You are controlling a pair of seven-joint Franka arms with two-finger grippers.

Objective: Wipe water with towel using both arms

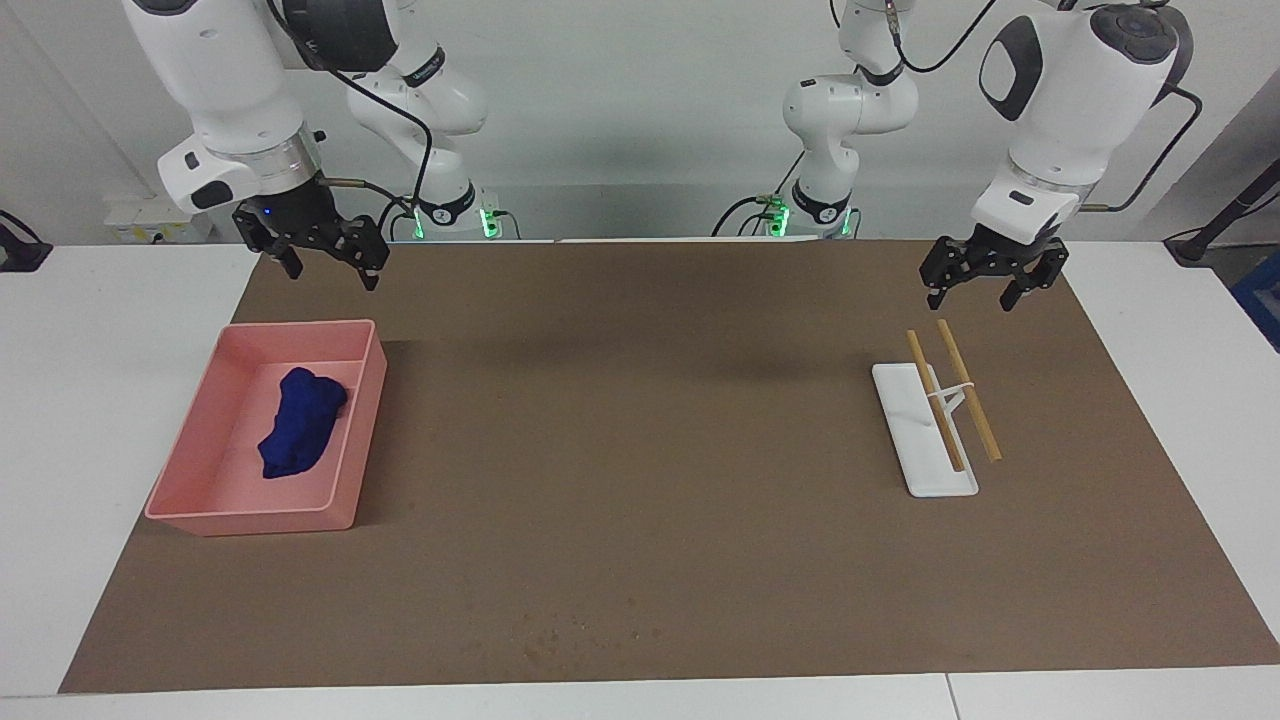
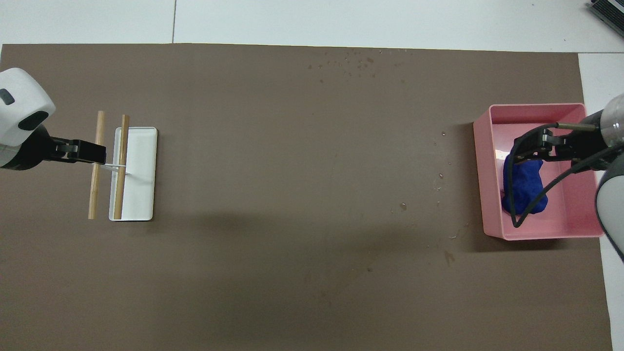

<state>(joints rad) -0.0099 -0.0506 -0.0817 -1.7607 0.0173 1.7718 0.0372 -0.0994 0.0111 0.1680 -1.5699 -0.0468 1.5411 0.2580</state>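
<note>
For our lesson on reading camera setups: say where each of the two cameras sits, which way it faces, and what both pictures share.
Facing view: high, across the table, facing the robots; both arms are cut off at the top, left gripper and right gripper open in the air.
Overhead view: above the robots' end, looking steeply down; only the wrists and grippers show.
Shared: the blue towel in the pink tray, the white stand holding chopsticks, and water droplets, half a turn apart.

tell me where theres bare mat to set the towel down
The widest bare patch is mid-mat, between the pink tray holding the towel and the white stand with its two sticks. Avoid the mat's edge farthest from the robots, where water is scattered, and the droplets beside the tray.
</note>
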